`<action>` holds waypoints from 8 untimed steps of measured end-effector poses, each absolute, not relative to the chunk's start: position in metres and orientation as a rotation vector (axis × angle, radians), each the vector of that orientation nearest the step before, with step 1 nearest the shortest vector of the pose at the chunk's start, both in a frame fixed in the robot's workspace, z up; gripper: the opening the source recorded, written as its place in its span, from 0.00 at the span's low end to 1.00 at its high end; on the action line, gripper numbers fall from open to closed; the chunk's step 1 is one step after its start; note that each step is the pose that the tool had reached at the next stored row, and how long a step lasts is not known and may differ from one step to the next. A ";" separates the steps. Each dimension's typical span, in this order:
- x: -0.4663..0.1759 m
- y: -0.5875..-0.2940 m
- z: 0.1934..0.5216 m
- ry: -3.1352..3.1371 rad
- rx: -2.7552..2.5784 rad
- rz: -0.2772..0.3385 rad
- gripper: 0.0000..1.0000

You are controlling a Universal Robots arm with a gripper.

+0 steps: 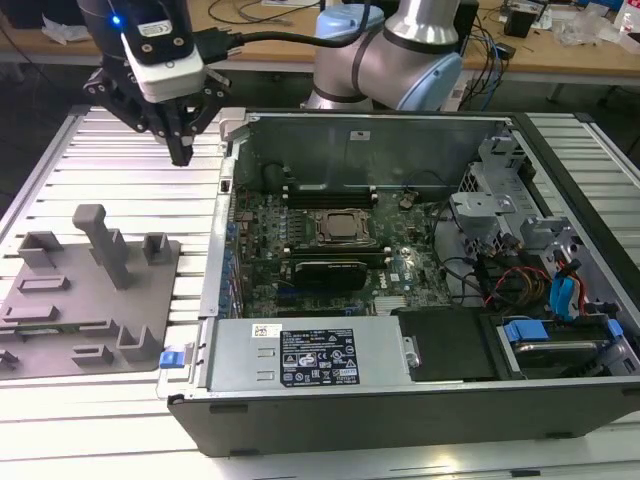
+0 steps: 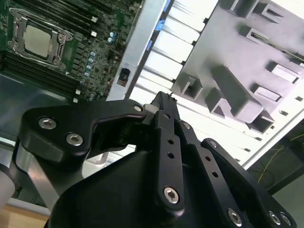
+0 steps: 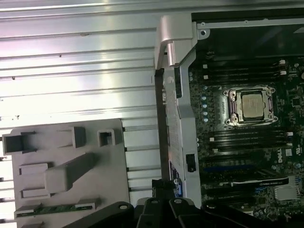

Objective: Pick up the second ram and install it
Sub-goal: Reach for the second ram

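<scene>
Nearest, power supply (image 1: 300, 355) along the front wall of the open computer case (image 1: 400, 420). At the exterior view's left, grey plastic tray (image 1: 145, 295) on the slatted table (image 1: 100, 180), with the second ram (image 3: 57, 208) lying in 1 tray slot in the first wrist view. Farther back, gripper (image 1: 182, 155) hovering above the table beside the case, pressed together, empty

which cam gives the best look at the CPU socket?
First wrist view: the CPU socket is seen nearly square-on, whole frame visible. The second wrist view shows the socket at a slant; the exterior view shows it tilted, inside the open case.
</scene>
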State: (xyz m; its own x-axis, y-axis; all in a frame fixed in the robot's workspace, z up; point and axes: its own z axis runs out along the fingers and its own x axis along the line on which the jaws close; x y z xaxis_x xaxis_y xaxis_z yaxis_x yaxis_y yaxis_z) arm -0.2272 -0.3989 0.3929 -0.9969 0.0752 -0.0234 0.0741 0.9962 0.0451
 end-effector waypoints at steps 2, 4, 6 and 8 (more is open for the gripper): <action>-0.233 -0.399 0.393 3.113 0.117 0.069 0.11; -0.243 -0.399 0.393 3.113 0.117 0.069 0.11; -0.249 -0.399 0.393 3.113 0.116 0.069 0.11; -0.256 -0.399 0.393 3.113 0.117 0.069 0.11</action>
